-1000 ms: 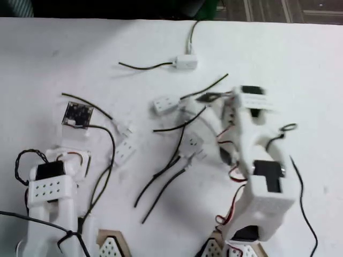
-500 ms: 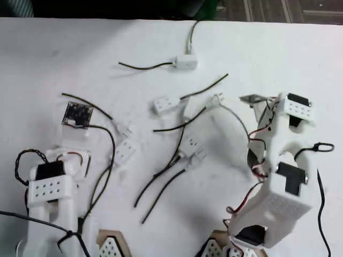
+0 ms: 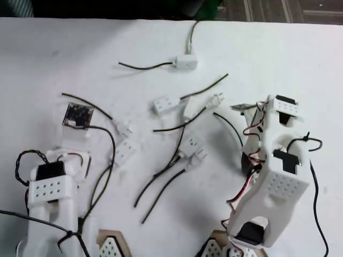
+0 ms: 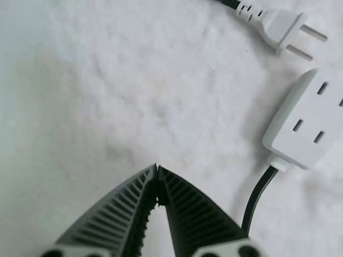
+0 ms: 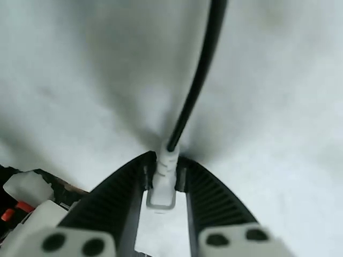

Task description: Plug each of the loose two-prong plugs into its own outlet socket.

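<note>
My right gripper is shut on a white two-prong plug, and its black cord hangs away from the fingers. In the high view this gripper hovers right of the table's middle, the cord curving beneath it. My left gripper is shut on nothing, close to a loose plug and a white outlet block. More outlet blocks and loose plugs lie mid-table.
The left arm stands at the near left with black wiring around its base. Several short black cords cross the table's middle. The far outlet block has a black cable running off the back edge.
The right arm has swung from the middle of the table to the right with the plug in its gripper, drawing the cord along. The left arm has kept still.
</note>
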You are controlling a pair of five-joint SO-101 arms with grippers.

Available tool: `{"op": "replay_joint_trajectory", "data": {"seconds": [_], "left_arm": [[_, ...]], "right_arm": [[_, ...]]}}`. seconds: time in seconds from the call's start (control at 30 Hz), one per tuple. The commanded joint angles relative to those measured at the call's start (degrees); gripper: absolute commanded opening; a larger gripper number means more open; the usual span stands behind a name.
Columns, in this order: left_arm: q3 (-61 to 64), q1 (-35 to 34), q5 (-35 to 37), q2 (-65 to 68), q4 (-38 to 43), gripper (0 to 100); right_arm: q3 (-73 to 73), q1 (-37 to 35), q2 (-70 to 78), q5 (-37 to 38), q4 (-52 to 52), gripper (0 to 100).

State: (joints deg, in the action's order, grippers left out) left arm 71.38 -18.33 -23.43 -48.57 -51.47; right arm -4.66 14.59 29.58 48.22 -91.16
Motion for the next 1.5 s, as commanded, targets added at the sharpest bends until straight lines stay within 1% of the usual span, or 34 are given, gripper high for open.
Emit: {"op": "replay_joint_trajectory", "data": {"seconds": [0.0, 0.1, 0.23, 0.33, 0.6, 0.67, 0.7, 0.77, 0.83, 0.87, 0.97, 1.1, 1.17, 1.33, 1.47], "left_arm": [[-0.18, -0.04, -0.62, -1.36, 0.70, 3], [-0.18, -0.04, -0.62, -1.36, 0.70, 3], [-0.18, -0.04, -0.62, -1.36, 0.70, 3], [-0.18, -0.04, -0.62, -1.36, 0.70, 3], [-0.53, -0.84, -0.53, -1.45, 0.70, 2], [-1.14, -2.24, -0.26, -1.45, 0.79, 2], [-1.58, -3.21, -0.26, -1.45, 0.79, 2], [-2.29, -5.67, -0.18, -1.45, 0.79, 2], [-2.73, -7.60, 0.26, -1.45, 1.85, 2], [-2.73, -8.48, 1.41, -1.45, 2.46, 2], [-2.90, -11.12, 4.92, -1.45, 4.22, 2], [-2.99, -13.14, 6.33, -1.36, 5.36, 2], [-2.99, -13.14, 6.68, -1.36, 5.36, 2], [-2.99, -13.14, 6.68, -1.10, 6.24, 2], [-2.99, -12.88, 6.68, -1.10, 6.24, 2]], "right_arm": [[0.88, -3.47, -2.15, 0.09, -2.15, 1.7], [0.88, -4.62, -8.22, 0.09, -6.90, 1.7], [-1.14, -4.62, -21.41, 0.09, -7.08, 1.7], [-5.36, -5.14, -32.31, 0.00, -7.08, 1.7], [-17.23, -14.73, -58.51, -0.18, -6.90, 2.0], [-19.34, -18.24, -62.81, -3.78, -6.46, 1.8], [-20.13, -20.00, -64.57, -7.65, -5.85, 1.8], [-21.63, -23.60, -67.56, -17.67, -3.65, 1.8], [-23.21, -27.38, -69.93, -26.29, 0.92, 1.8], [-24.26, -29.14, -70.99, -29.27, 3.65, 1.7], [-28.66, -34.86, -74.24, -33.49, 12.62, 1.7], [-37.36, -42.77, -78.29, -40.00, 27.21, 1.7], [-42.46, -46.46, -79.60, -41.93, 35.65, 1.7], [-54.86, -55.16, -80.04, -42.64, 58.51, 1.7], [-63.74, -59.82, -79.87, -42.64, 78.11, 1.7]]}}
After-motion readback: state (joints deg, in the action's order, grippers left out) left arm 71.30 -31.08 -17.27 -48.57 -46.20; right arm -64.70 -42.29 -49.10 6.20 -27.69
